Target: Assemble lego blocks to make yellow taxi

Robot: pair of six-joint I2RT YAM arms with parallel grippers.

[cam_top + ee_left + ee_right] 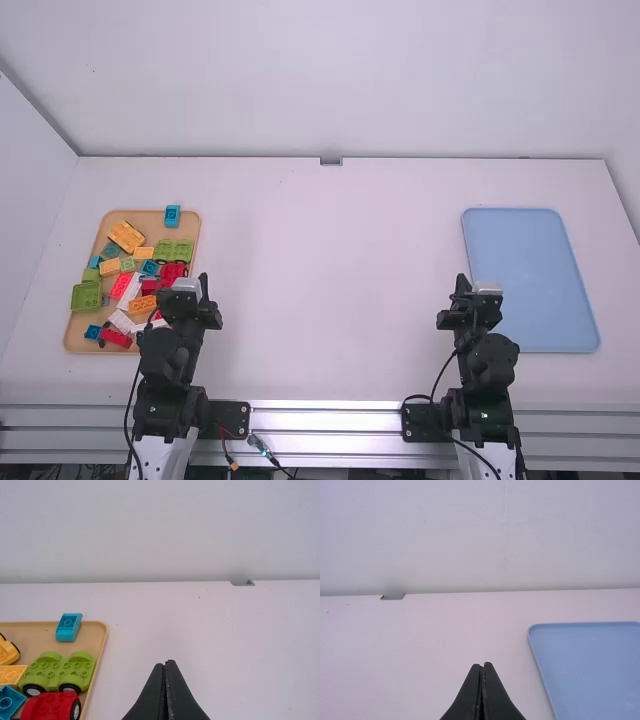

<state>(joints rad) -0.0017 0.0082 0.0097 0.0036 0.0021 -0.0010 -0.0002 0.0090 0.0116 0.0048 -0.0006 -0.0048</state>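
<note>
In the high view, the left gripper [204,278] hangs beside the wooden tray [150,221], its parts to the gripper's left. The step in hand looks like picking the first part, probably the large yellow piece [126,236], well to the left and forward of that gripper. It is best to rise above the pile, travel left, then come straight down, so that the red wheeled base [172,274], just beside the gripper, is not knocked. The smaller yellow bricks, 1 [144,253] nearer the gripper and 1 [110,267] farther left, lie crowded; gripping either calls for a narrow opening. The right gripper [461,279] is left of the blue tray [530,280]. No taxi stands assembled; its likely parts lie loose among other colours.

In the left wrist view, the left gripper's fingers are closed together on nothing, so they must part before descending. The large yellow piece is glossy and rounded, with a black curved edge that looks like a wheel; gripping its flat sides should hold it best. The nearer small yellow brick shows round studs, partly hemmed in by the lime wheeled base [60,672].

In the right wrist view, the right gripper's fingers also meet, empty; it could later steady the base while bricks are pressed on squarely.
</note>
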